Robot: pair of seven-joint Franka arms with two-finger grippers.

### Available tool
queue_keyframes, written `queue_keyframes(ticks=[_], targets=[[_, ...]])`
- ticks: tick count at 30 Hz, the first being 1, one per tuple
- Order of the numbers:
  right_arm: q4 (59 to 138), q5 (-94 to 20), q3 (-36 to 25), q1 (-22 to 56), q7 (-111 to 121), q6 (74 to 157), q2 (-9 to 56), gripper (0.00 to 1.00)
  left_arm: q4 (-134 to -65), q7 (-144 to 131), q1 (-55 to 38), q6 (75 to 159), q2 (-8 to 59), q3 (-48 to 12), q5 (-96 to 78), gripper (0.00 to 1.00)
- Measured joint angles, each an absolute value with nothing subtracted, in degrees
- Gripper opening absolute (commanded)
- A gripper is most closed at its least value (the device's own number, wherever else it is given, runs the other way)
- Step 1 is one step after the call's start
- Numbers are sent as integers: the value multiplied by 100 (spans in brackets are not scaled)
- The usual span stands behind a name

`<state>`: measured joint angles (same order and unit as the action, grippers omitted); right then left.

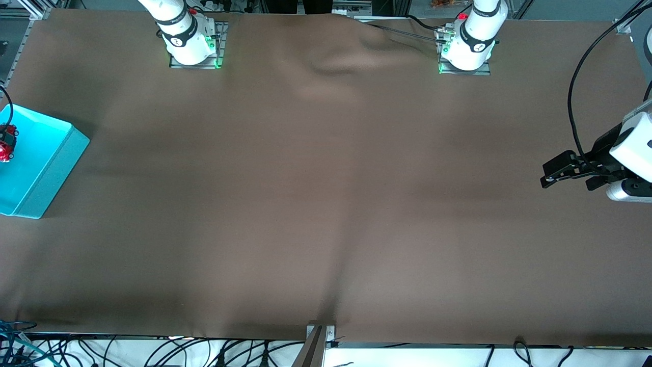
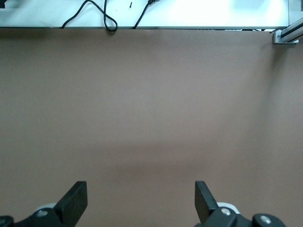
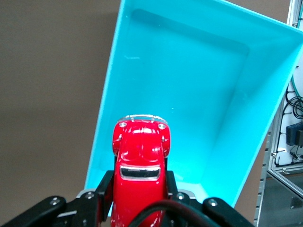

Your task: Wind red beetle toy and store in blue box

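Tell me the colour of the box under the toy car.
Turquoise-blue, plain inside and out: the blue box shows best in the right wrist view.

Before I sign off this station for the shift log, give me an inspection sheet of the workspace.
Surface: brown cloth, wrinkled near the bases.
Job's things: red beetle toy held over the blue box; box at the right arm's end.
Clutter: nothing seen.
Grippers: right gripper shut on the toy; left gripper open over bare cloth, waiting.
Cables: loose cables along the table edge nearest the camera.
Surroundings: metal frame beside the box.
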<state>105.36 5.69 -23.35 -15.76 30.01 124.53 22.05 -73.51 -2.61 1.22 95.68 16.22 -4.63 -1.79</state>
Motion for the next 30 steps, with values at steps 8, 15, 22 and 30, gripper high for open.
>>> queue_keyframes(ticks=[8, 15, 22, 30], targets=[[10461, 435, -2402, -1696, 3115, 12502, 2451, 0, -7351, -261, 122, 9568, 1622, -463, -179, 100], [10401, 282, -2429, -1887, 3271, 12502, 2541, 0, -7351, -261, 122, 9568, 1622, -463, -179, 100], [10398, 163, -2431, -2028, 3374, 12505, 2615, 0, -7351, -261, 122, 9568, 1622, -463, -179, 100], [10396, -136, -2431, -2125, 3672, 12652, 2812, 0, -7351, -261, 122, 9568, 1622, -463, -179, 100]])
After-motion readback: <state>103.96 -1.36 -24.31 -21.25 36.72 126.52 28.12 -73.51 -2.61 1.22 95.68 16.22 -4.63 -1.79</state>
